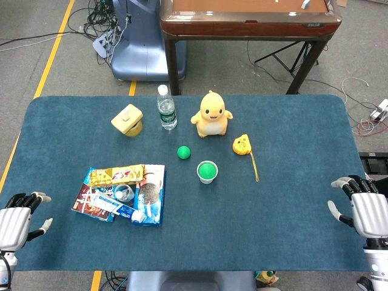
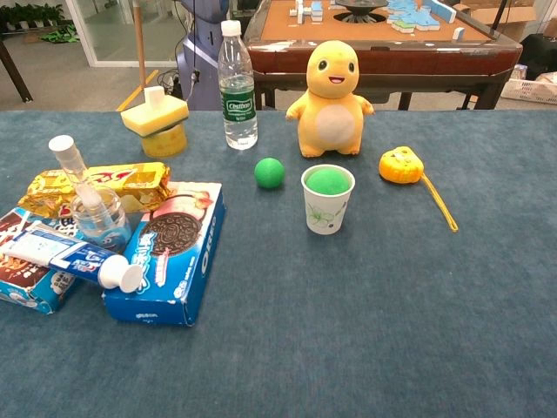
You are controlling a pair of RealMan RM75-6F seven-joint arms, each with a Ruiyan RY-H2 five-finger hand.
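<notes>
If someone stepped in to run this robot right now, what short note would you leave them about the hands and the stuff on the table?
Left hand: open, holding nothing, at the table's near left edge.
Right hand: open, holding nothing, at the near right edge.
Nearest the left hand: snack pile with Oreo box, toothpaste tube and gold wrapper.
Mid-table: paper cup with a green ball inside, loose green ball, water bottle, yellow plush, tape measure.
Nothing is gripped; everything lies untouched.

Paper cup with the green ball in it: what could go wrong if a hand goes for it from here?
The paper cup looks light and may tip or crush when gripped. The loose green ball lies close by and could roll if nudged. Both the left hand and right hand hover open at the table edges, a long reach away.
</notes>
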